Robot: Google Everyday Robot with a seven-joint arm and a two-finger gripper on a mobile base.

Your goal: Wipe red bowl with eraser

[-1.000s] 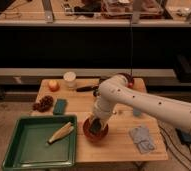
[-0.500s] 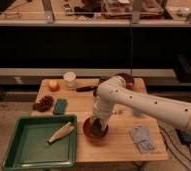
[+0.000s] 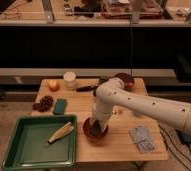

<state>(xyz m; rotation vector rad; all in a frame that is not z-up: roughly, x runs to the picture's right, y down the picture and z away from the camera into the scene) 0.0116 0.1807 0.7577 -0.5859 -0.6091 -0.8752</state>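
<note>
Camera view — end effector (image 3: 96, 128) in bowl (image 3: 87, 133)

The hand (image 3: 95, 127) of the white arm (image 3: 139, 102) sits in the orange-red bowl (image 3: 95, 139) beside a green tray (image 3: 36, 163).

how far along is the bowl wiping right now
Done: the reach looks complete, as the hand is down inside the red bowl. In hand: seemingly the wiping itself, though the eraser is hidden, presumably under the hand, so contact can't be confirmed. Left: finishing the wipe and lifting the hand out of the bowl.
</note>
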